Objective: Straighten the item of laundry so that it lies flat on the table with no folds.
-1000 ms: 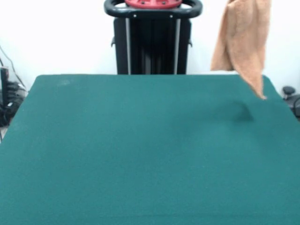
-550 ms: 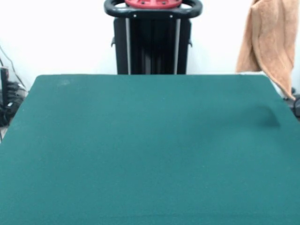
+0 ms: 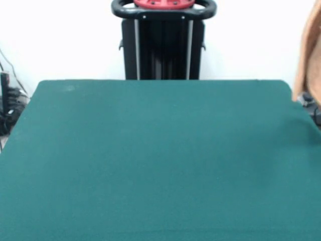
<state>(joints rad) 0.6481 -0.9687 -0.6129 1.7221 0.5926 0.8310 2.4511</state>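
At about three o'clock, at the very right edge of the front view, you see only a narrow strip of the orange-tan towel (image 3: 312, 55), hanging upright in the air past the far right corner of the green table (image 3: 150, 160). You cannot see the claw at all, so its opening, its hold and its place relative to the towel cannot be told.
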